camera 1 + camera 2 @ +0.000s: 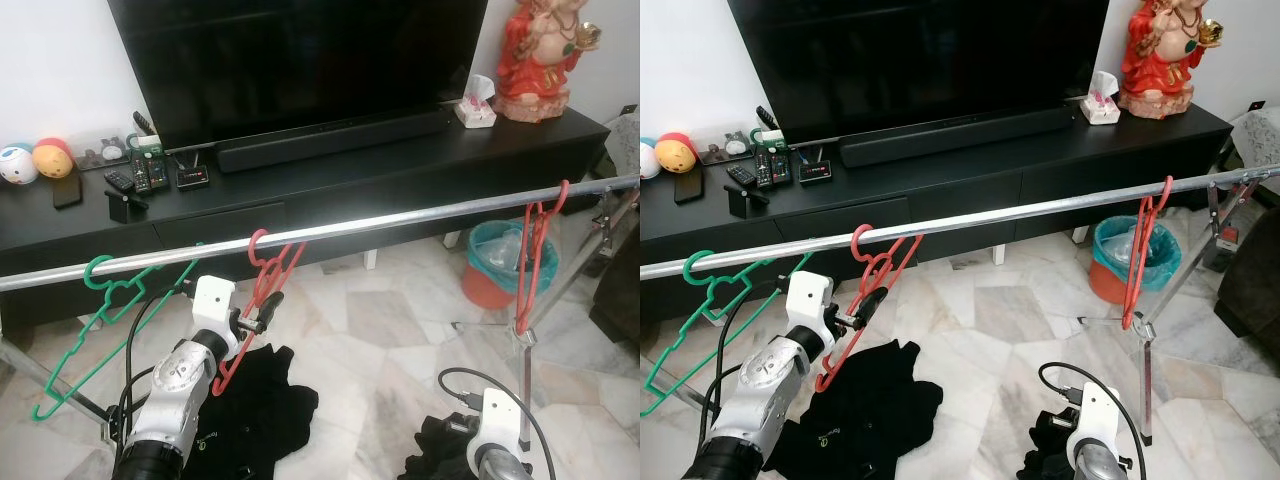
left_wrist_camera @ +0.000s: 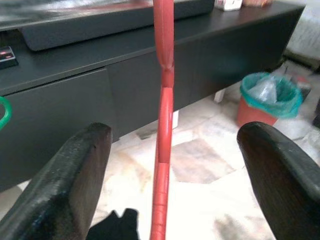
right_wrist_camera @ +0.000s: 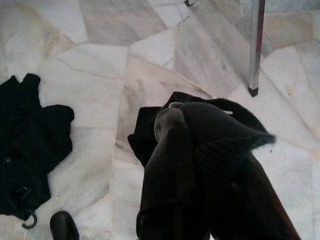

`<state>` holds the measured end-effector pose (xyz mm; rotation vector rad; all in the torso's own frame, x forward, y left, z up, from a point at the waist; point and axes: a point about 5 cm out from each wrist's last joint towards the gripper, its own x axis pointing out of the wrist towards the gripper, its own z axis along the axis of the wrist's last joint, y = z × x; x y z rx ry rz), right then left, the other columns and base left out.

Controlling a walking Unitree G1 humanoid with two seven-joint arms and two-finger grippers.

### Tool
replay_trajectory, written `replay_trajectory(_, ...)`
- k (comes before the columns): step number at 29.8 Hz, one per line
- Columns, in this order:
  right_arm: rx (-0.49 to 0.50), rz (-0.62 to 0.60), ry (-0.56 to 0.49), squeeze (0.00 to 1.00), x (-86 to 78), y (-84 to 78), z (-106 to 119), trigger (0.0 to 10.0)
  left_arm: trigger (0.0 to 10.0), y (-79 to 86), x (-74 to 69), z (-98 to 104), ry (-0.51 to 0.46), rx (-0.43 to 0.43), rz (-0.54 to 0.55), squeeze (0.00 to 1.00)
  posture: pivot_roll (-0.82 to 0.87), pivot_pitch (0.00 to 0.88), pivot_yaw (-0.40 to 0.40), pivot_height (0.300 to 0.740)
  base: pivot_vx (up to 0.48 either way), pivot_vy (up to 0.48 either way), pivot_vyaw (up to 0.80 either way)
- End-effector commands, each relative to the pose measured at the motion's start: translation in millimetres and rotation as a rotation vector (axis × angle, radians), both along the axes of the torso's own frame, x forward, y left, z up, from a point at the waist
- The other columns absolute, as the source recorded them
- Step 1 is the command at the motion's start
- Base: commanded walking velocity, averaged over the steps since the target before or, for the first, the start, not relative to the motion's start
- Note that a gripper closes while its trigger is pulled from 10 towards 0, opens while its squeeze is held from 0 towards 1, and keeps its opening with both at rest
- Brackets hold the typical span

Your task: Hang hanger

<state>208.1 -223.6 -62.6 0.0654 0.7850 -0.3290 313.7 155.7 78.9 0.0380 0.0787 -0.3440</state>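
Three hangers share the silver rail [image 1: 400,218] that runs across the room: a green hanger [image 1: 100,305] toward the robot's left end, a red hanger [image 1: 262,290] next to it, and a second red hanger [image 1: 535,262] far off toward the right end. The red hanger by the green one is the one between the left gripper's open fingers, not held; its hook is already over the rail, and its body tilts down toward the left gripper [image 1: 262,312], which sits at its lower bar. In the left wrist view the two black fingers [image 2: 75,185] stand wide apart with the red bar [image 2: 162,150] running between them and touching neither, so the hanger appears to carry its own weight on the rail and the hanging looks essentially done, with a release under way or just made. The right gripper [image 3: 200,165] hangs low and is clamped on a dark garment [image 3: 210,135], probably kept there for a later step. On the marble floor [image 1: 400,330] below lies a heap of black clothing [image 1: 250,410], near the left arm. Behind the rail stand the black TV cabinet [image 1: 330,190], the television [image 1: 300,60], some remote controls [image 1: 140,170], a red figurine [image 1: 535,55] and an orange bin with a green liner [image 1: 495,262]. Little blocks a withdrawal, though the green hanger hangs close on the left and the tilted red one could swing if brushed.
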Motion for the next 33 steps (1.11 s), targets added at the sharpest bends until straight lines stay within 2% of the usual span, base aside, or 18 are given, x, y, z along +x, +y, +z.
replay_trajectory(1, 0.001, 0.007, -0.009, 0.00, 2.3, 1.0, 1, 10.0, 10.0, -0.7, 4.8, 2, -0.012, 0.023, 0.003, 1.00, -0.02, 0.000, 0.023, 0.740, 0.000, 0.000, 0.00)
replay_trajectory(7, 0.000, 0.008, -0.008, 0.00, 2.4, 0.7, 1, 10.0, 10.0, -5.8, 13.0, 5, -0.018, 0.035, 0.006, 1.00, -0.02, 0.000, 0.021, 0.740, 0.000, 0.000, 0.00)
replay_trajectory(9, 0.000, 0.008, -0.007, 0.00, 2.3, 0.6, 1, 10.0, 10.0, -9.2, 16.7, 5, -0.022, 0.042, 0.002, 0.00, -0.02, 0.000, 0.020, 0.740, 0.000, 0.000, 0.00)
replay_trajectory(13, 0.000, 0.011, -0.007, 0.00, 2.8, 1.1, 1, 10.0, 10.0, -18.1, 27.3, 10, -0.021, 0.027, 0.006, 0.00, -0.03, 0.000, 0.017, 0.740, 0.000, 0.000, 0.00)
replay_trajectory(19, 0.000, 0.013, -0.008, 0.00, 3.4, 1.6, 2, 10.0, 10.0, -25.7, 39.6, 15, -0.007, 0.058, 0.035, 0.00, -0.03, 0.000, 0.018, 0.740, 0.000, 0.000, 0.00)
replay_trajectory(24, 0.001, 0.011, -0.009, 0.00, 3.8, 1.7, 2, 10.0, 10.0, -29.1, 42.1, 12, 0.029, 0.069, 0.027, 0.00, -0.03, 0.000, 0.018, 0.740, 0.000, 0.000, 0.00)
replay_trajectory(29, 0.003, 0.014, -0.003, 0.00, 3.2, 2.0, 1, 10.0, 10.0, -27.8, 38.8, -3, 0.126, 0.167, -0.010, 0.00, -0.03, 0.000, 0.017, 0.740, 0.000, 0.000, 0.00)
replay_trajectory(33, 0.004, 0.015, -0.001, 0.00, 3.1, 2.1, 1, 10.0, 10.0, -27.2, 38.2, -7, 0.147, 0.181, -0.013, 0.00, -0.03, 0.000, 0.016, 0.740, 0.000, 0.000, 0.00)
